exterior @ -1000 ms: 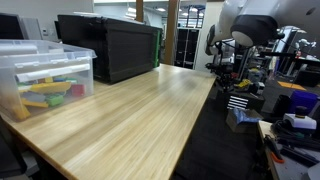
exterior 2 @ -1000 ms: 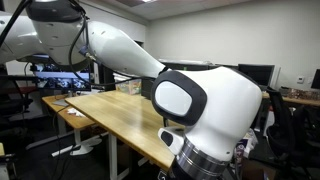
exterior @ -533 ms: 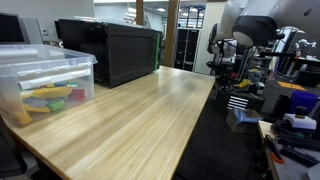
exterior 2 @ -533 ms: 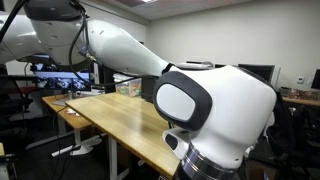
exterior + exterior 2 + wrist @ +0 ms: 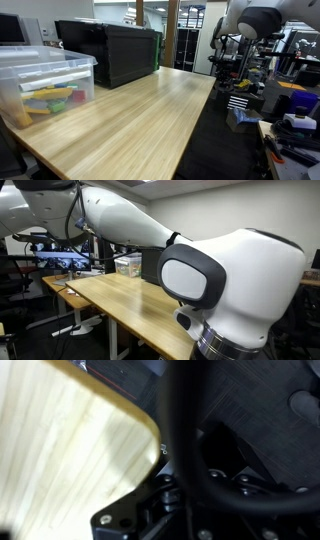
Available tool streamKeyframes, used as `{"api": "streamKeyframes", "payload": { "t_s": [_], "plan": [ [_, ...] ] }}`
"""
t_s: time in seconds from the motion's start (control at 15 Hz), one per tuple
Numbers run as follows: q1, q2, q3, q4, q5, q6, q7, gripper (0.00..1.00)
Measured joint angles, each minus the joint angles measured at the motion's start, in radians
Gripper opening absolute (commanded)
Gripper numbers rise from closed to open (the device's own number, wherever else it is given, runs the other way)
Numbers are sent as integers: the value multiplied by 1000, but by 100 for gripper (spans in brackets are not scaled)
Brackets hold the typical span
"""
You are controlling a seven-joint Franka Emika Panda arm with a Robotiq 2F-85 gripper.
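Table [image 5: 140, 120]: long, pale wood. Black case [image 5: 110, 50]: stands behind the bin. Clear bin [image 5: 60, 62]: at the near corner, just beside the case; judged light, thin-walled and slick, best taken by the rim. Coloured pieces [image 5: 50, 95]: loose inside. Gripper [image 5: 155, 512]: above a rounded corner of the table; jaws hidden, so its state cannot be told.

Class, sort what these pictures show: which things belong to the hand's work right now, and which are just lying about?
With the work:
- hand, blurred in the wrist view, jaws unreadable
- wooden table, its rounded corner nearest the hand

Lying about:
- clear bin holding coloured pieces
- black case
- black cable
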Motion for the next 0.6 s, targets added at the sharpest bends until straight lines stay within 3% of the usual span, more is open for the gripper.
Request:
{"api": "streamKeyframes", "payload": {
  "t_s": [0.6],
  "plan": [
    [-191, -178, 166, -4, -79, 209, 0, 0]
  ]
}}
